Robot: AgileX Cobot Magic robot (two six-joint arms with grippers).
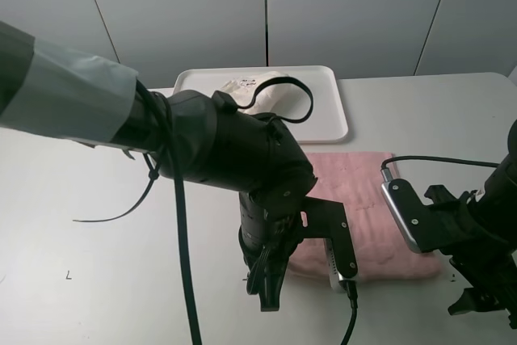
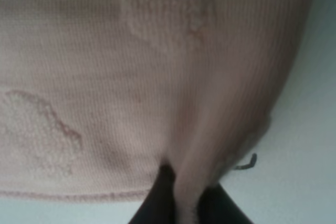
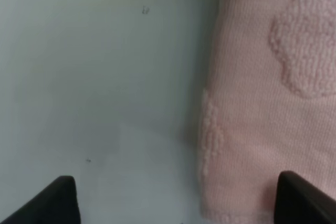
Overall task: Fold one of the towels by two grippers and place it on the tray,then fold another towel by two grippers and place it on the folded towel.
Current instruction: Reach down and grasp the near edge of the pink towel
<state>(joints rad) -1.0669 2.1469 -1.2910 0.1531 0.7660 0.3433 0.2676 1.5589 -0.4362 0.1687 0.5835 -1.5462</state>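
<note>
Now everything turns on how the pale pink terry towel (image 1: 367,191) lies between the two claws. Its near edge runs roughly straight from one to the other across the white table (image 1: 81,240). The left claw (image 2: 186,205) is shut tight on that edge at its own end, with a raised ridge of pink cloth pinched between the black tips, so that corner looks secured. The right claw (image 3: 178,200) stands wide open and holds nothing. In its wrist view the towel's side edge and corner fall inside the gap but crowd against one finger, and bare table fills the rest of the span. The cloth therefore lies off-centre from this claw, toward the left claw's side, and the right arm is plainly the nearer one to the free corner. I judge that it needs a small shift toward its partner, then a drop onto the hem before closing; otherwise one finger may land on top of the pile and pinch nothing. Beyond both claws, on the far side of the pink towel, sits the flat white plastic tray (image 1: 323,107). The cream-white terry towel (image 1: 242,86) is already on it, partly hidden behind the left arm. The fold should probably carry the near edge that way.
</note>
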